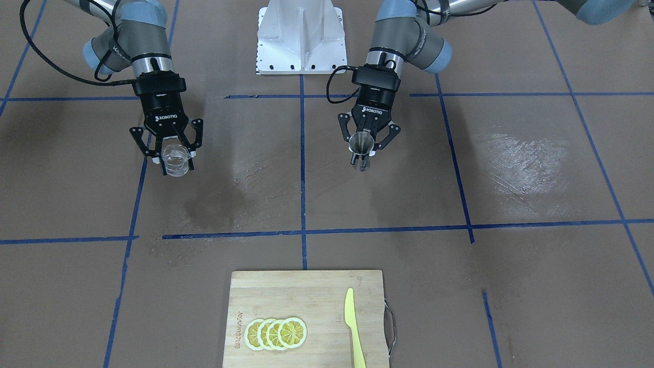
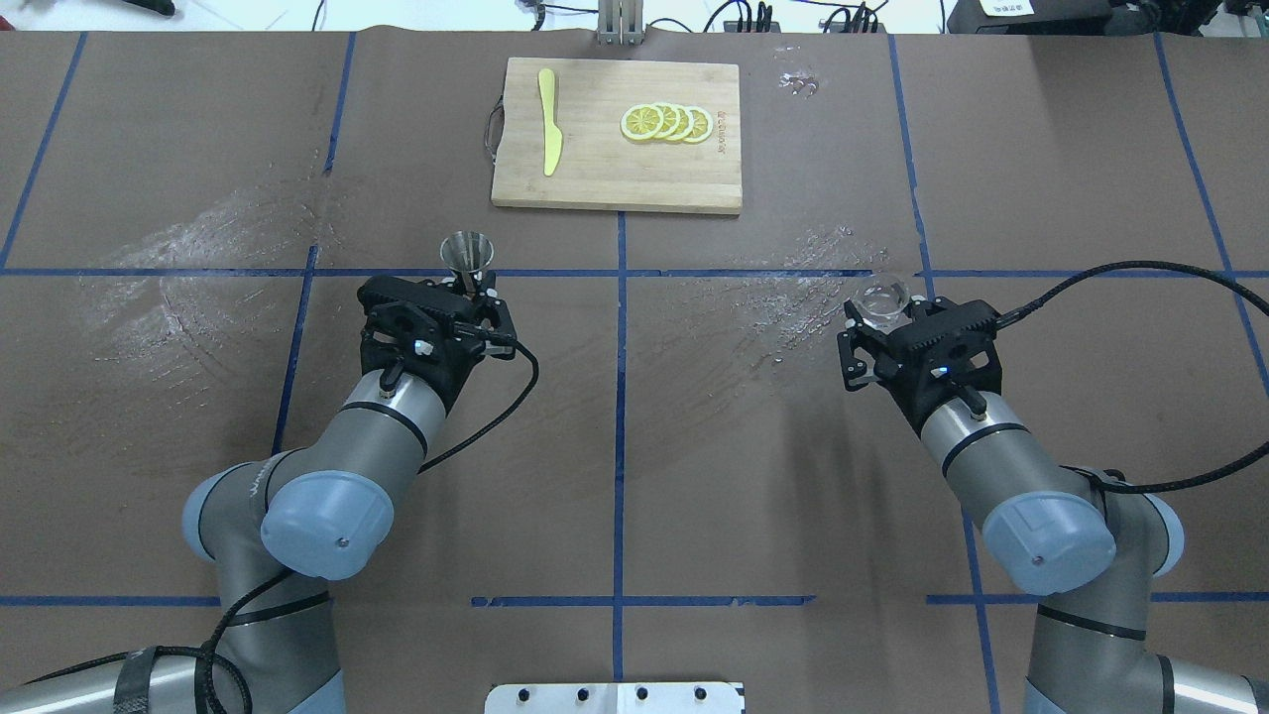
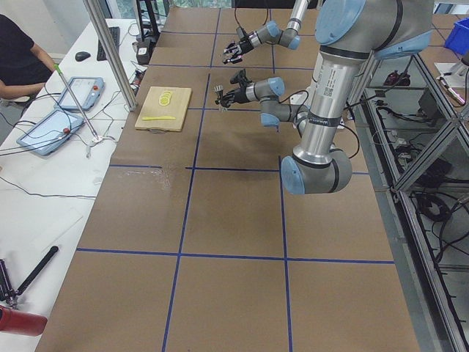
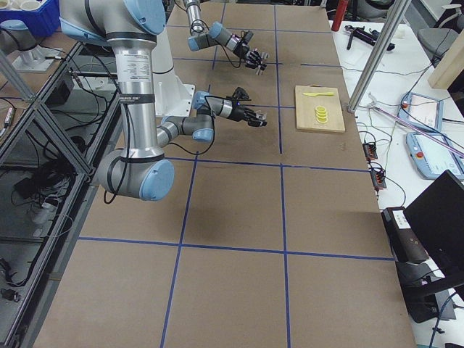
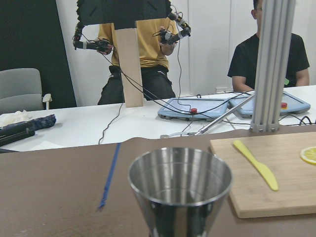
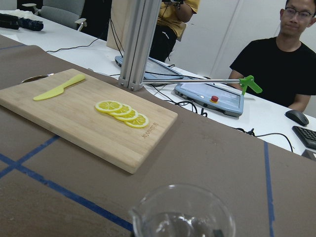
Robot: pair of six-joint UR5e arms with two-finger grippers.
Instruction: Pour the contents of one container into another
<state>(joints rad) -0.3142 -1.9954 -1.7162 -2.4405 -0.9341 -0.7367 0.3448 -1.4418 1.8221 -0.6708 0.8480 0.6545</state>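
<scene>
You are pinching the slick, fragile glass cup (image 1: 176,162) by its wall in the right gripper (image 1: 173,153). The left gripper (image 1: 364,147) is clamping the light, rigid jigger (image 1: 361,158), at the cup's six o'clock from overhead

Bamboo cutting board (image 1: 306,291) at table's far edge, opp. robot, approx. on centre tape line. On it: 4 overlapping lemon slices (image 1: 276,333) toward robot's right; yellow plastic knife (image 1: 353,327) flat toward robot's left, apart from slices. Metal handle (image 1: 392,327) on short end nr knife.

Brown table cover (image 1: 536,286) w/ blue tape grid (image 1: 302,168); whitish scuff patches (image 1: 521,153) either side of centre.

White base plate (image 1: 301,41) at robot side.

Beyond the table: white bench, two tablet-type pendants (image 6: 210,96), cables, alu. post (image 6: 136,39). Seated person in black tee (image 6: 286,64); standing person in yellow shirt (image 5: 143,44).
</scene>
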